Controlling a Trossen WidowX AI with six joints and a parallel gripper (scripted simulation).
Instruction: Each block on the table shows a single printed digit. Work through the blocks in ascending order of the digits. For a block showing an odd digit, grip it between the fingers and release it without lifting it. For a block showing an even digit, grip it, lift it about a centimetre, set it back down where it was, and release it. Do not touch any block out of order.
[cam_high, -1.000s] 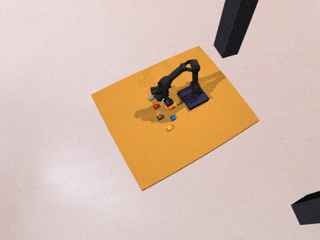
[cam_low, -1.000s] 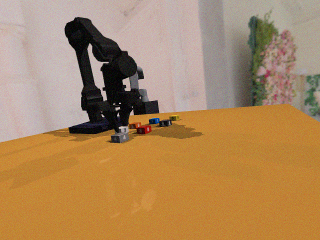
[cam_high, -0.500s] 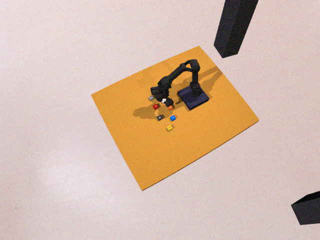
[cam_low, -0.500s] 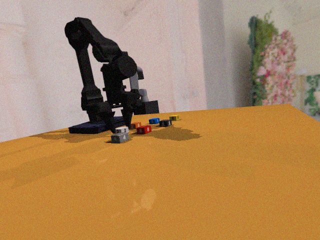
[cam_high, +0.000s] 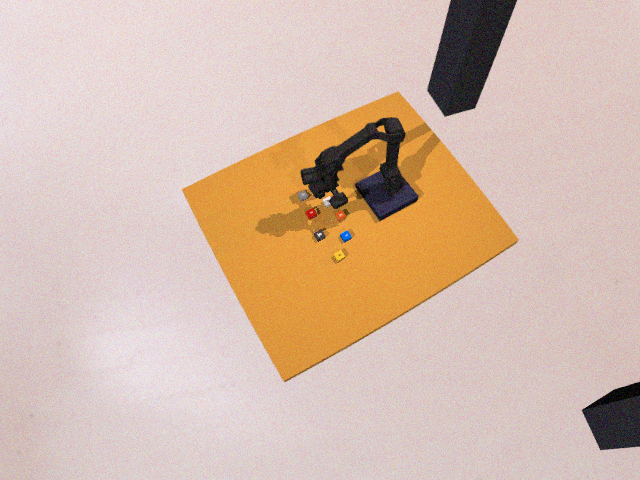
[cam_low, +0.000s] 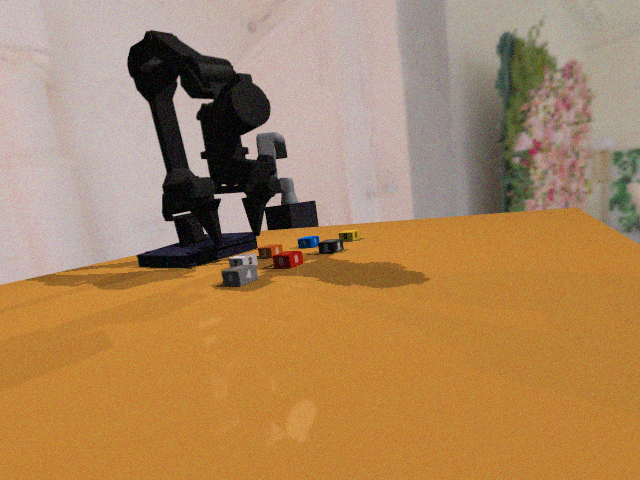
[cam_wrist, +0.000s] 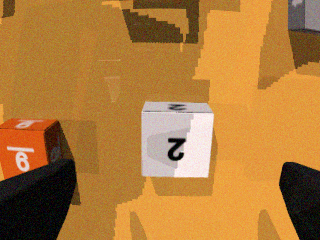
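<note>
My gripper (cam_high: 328, 197) (cam_low: 238, 238) (cam_wrist: 180, 175) is open above the white block, its fingers wide apart to either side in the wrist view. The white block (cam_high: 326, 202) (cam_low: 242, 260) (cam_wrist: 175, 145) shows a 2 and sits on the table, free of the fingers. The grey block (cam_high: 302, 195) (cam_low: 240, 275) (cam_wrist: 306, 16) shows a 4. The orange block (cam_high: 340, 214) (cam_low: 270, 251) (cam_wrist: 25, 142) shows an underlined 6 or 9. The red block (cam_high: 311, 212) (cam_low: 287, 259) seems to show an 8. Digits are too small to read on the black block (cam_high: 320, 235) (cam_low: 330, 246), blue block (cam_high: 345, 236) (cam_low: 308, 241) and yellow block (cam_high: 339, 255) (cam_low: 348, 235).
The orange block lies close by the left finger in the wrist view. The grey block is at the upper right there. The arm's dark base (cam_high: 386, 198) (cam_low: 170, 256) stands on the orange table (cam_high: 361, 294) (cam_low: 413, 372), near the blocks.
</note>
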